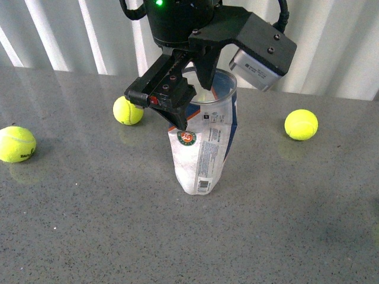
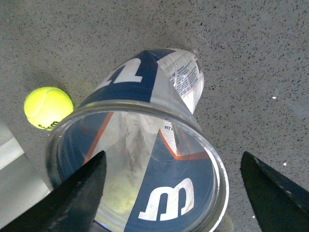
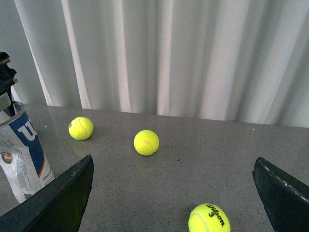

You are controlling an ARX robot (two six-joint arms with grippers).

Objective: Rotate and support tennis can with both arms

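The tennis can stands upright on the grey table, open mouth and silver rim facing up, with the navy-and-white label around it. My left gripper hangs over its mouth, open, one finger outside the near wall and the other by the rim. In the left wrist view the tennis can fills the middle; its rim lies between the spread fingers of the left gripper, with a gap on one side. My right gripper is open and empty, well away from the tennis can. It does not show in the front view.
Five yellow-green tennis balls lie on the table: one just behind the can's left, one at the far left, three to the right. A white pleated curtain closes off the back edge.
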